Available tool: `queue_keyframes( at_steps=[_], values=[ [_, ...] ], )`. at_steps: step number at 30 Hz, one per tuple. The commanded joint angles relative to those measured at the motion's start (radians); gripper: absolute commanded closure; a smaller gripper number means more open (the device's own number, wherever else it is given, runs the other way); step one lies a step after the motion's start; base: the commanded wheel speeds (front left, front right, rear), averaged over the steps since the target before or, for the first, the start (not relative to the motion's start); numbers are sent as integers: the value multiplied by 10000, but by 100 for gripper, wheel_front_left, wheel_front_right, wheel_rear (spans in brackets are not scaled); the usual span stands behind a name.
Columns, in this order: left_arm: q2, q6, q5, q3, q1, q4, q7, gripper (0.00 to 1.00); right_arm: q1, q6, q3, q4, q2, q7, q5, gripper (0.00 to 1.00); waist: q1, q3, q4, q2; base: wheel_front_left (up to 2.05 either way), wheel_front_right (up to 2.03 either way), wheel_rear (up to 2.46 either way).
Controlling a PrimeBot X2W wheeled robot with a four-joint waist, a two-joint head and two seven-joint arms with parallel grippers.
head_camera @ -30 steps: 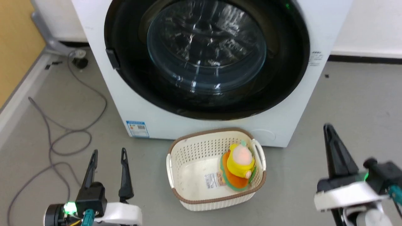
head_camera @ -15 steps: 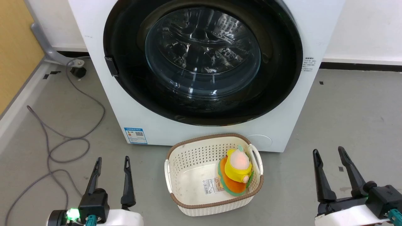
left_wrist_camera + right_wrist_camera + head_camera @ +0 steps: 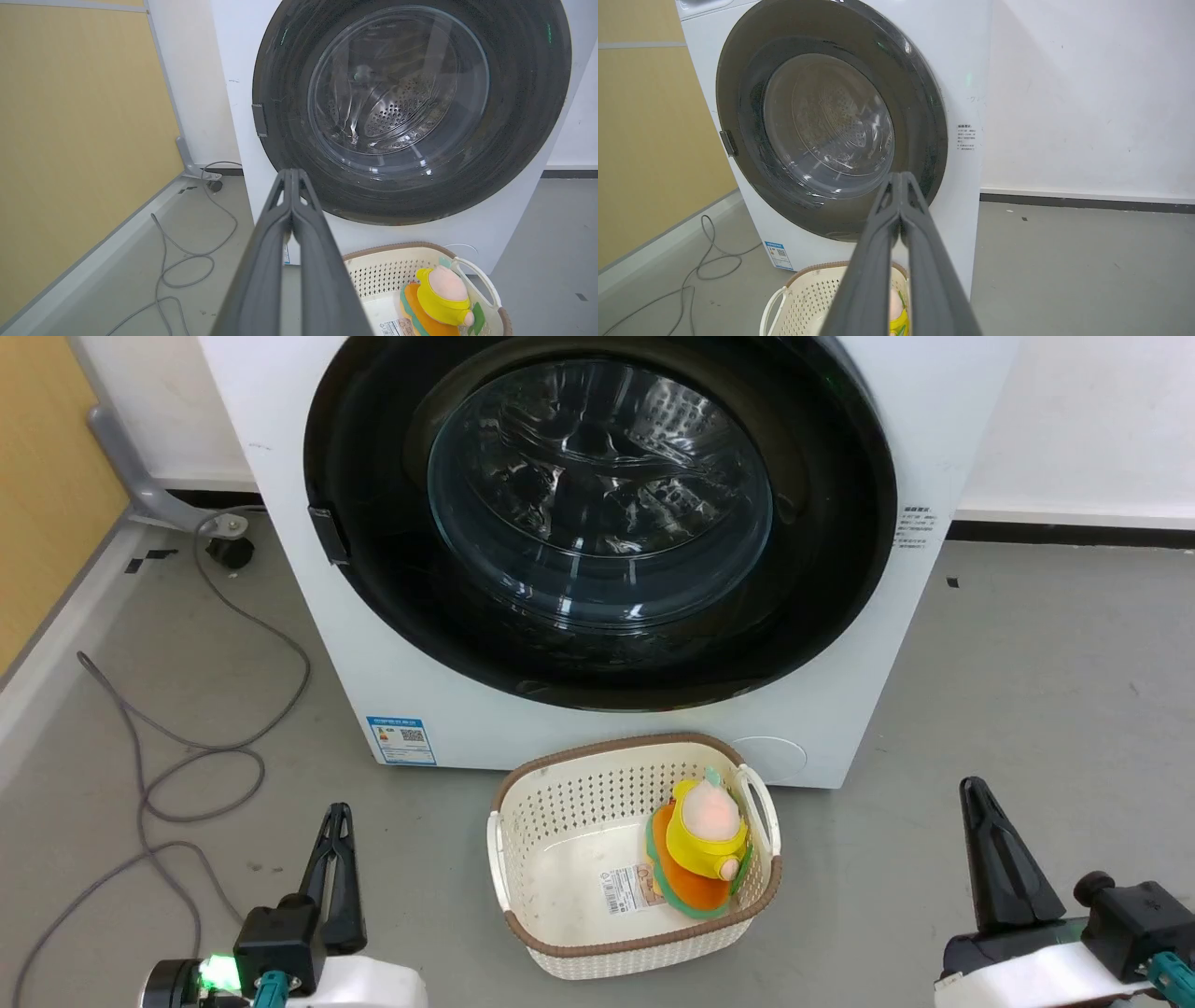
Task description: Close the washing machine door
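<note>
While both arms sit low before the washing machine [image 3: 439, 691], the washing machine door [image 3: 373, 579] lies flat against the white front. Its glossy black ring is nearly as wide as the cabinet, and its rim sits flush in all three views. Clear glass bowl [image 3: 597, 495] at the door's centre; steel drum holes visible through it in the wrist views. Small dark tab [image 3: 327, 534] on the door's left edge. Blue sticker [image 3: 401, 739] low on the front, left side. Left gripper [image 3: 336, 814] at lower left of the head view: fingers pressed together tip to tip, narrow, holding nothing, over grey floor [image 3: 1027, 691], well apart from the machine. In the left wrist view the left gripper [image 3: 292, 175] points toward the door's lower left rim, with floor between. Right gripper [image 3: 976, 789] at lower right: fingers likewise joined into one point, nothing between them, also well clear of the machine. In the right wrist view the right gripper [image 3: 901, 176] lines up with the door's lower right edge. Cream perforated basket [image 3: 523, 905] with a brown rim stands on the floor just before the machine's base, between the two grippers; cannot tell if it touches the machine. Yellow and orange soft toy [image 3: 705, 845] inside, against the basket's right wall. Grey cable [image 3: 233, 756] loops on the floor at left, near a yellow panel [image 3: 47, 476].
</note>
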Motion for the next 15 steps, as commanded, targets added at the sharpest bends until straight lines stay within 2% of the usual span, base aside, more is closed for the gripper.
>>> queue_keyframes(
  at_steps=[1, 15],
  values=[
    [-14, -49, 20, 33, -30, -39, 55, 100, -24, -1, 19, -17, 5, 47, -109, 100, 1, -1, -3, -1, 0, 0, 0],
    [-37, -203, 43, 89, -67, -104, 341, 100, -55, -2, 44, -35, 12, 334, -264, 100, 1, -9, -45, -1, 0, 0, 0]
  ],
)
